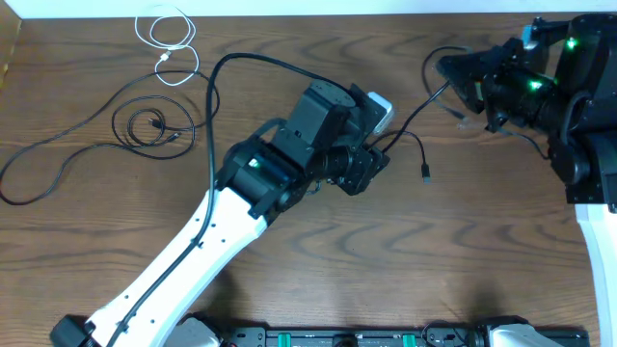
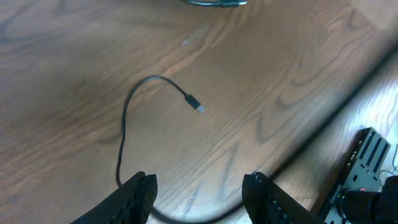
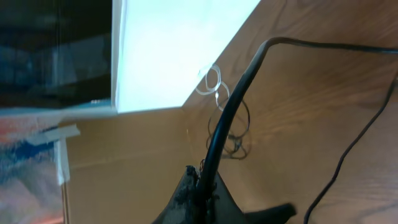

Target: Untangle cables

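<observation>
A short black cable (image 1: pixel 413 120) runs from my right gripper (image 1: pixel 463 87) down across the middle of the table to a plug end (image 1: pixel 425 176). My right gripper is shut on this cable (image 3: pixel 231 106), seen close up in the right wrist view (image 3: pixel 207 186). My left gripper (image 1: pixel 379 154) is part open high over the table, with the same cable beyond its fingers (image 2: pixel 202 202). The cable's loop (image 2: pixel 124 118) and plug (image 2: pixel 198 107) lie ahead of them. A white cable (image 1: pixel 169 34) lies coiled at the far left. A long black cable (image 1: pixel 72 135) and a coiled black one (image 1: pixel 145 125) lie left.
The left arm's own thick black wire (image 1: pixel 260 60) arcs over the table behind the left wrist. The right arm's wrist and forearm fill the right edge. The table's far edge (image 1: pixel 289 8) runs along the top.
</observation>
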Available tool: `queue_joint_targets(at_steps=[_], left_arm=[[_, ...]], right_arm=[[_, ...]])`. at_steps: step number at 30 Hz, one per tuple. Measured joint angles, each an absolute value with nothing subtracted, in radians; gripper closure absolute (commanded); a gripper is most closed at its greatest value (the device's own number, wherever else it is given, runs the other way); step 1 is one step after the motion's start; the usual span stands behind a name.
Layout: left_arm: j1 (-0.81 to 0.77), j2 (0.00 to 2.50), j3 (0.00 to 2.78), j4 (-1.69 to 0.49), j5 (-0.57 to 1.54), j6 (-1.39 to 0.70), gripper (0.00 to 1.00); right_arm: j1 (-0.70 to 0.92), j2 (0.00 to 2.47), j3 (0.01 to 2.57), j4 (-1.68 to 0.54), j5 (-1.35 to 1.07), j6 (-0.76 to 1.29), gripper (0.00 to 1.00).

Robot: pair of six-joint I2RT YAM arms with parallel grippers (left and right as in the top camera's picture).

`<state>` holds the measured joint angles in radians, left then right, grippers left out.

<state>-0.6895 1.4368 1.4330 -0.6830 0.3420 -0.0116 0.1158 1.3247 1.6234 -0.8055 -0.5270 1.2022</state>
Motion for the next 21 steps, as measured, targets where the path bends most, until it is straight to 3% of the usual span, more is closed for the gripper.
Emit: queue_joint_targets(at_steps=[21], left_arm=[[-0.690,1.395,1.433,-0.698,0.435,-0.026,0.50]], right_arm=[[0.106,1.325,1.623,-0.770,-0.551,1.241,0.98]])
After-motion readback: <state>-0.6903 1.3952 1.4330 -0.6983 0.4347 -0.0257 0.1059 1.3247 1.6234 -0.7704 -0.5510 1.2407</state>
